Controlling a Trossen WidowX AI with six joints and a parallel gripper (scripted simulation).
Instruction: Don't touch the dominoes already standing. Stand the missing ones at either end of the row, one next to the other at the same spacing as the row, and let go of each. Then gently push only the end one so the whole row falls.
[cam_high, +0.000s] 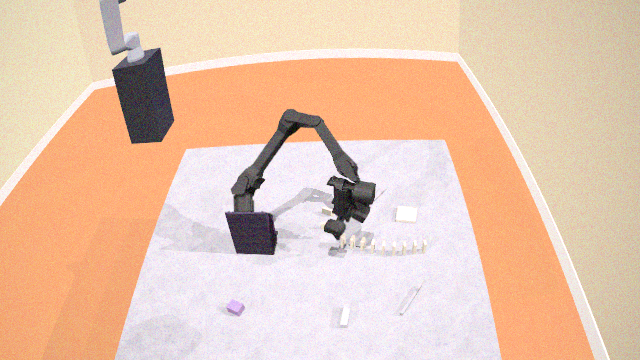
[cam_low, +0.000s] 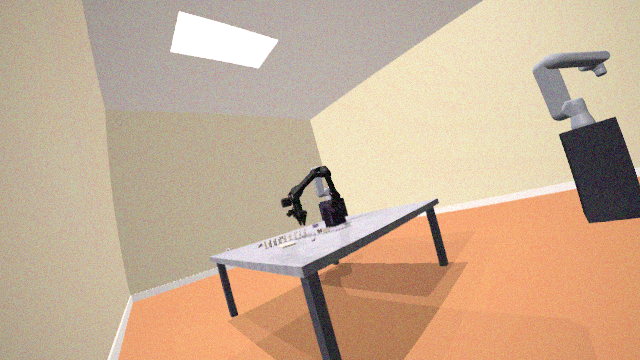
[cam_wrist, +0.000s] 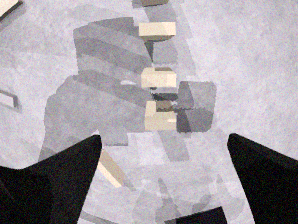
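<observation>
A curved row of several cream dominoes (cam_high: 394, 248) (cam_low: 285, 239) stands on the grey table. The domino at the arm's end of the row (cam_high: 342, 241) (cam_wrist: 161, 121) looks upright, close to its neighbour (cam_wrist: 159, 79); any slight tilt cannot be told. My gripper (cam_high: 339, 236) (cam_low: 302, 223) (cam_wrist: 166, 141) is wide open and empty, with its fingers on either side of the line of the row, just short of that end domino in the wrist view. A loose tan domino (cam_wrist: 111, 169) lies partly behind the left finger. Another loose piece (cam_high: 327, 211) lies behind the gripper.
A flat cream block (cam_high: 406, 214) (cam_wrist: 7, 7) lies behind the row. A thin pale stick (cam_high: 411, 298), a white block (cam_high: 345, 316) and a purple block (cam_high: 235, 307) lie in front. The end of a thin object (cam_wrist: 9, 99) shows at the wrist view's left.
</observation>
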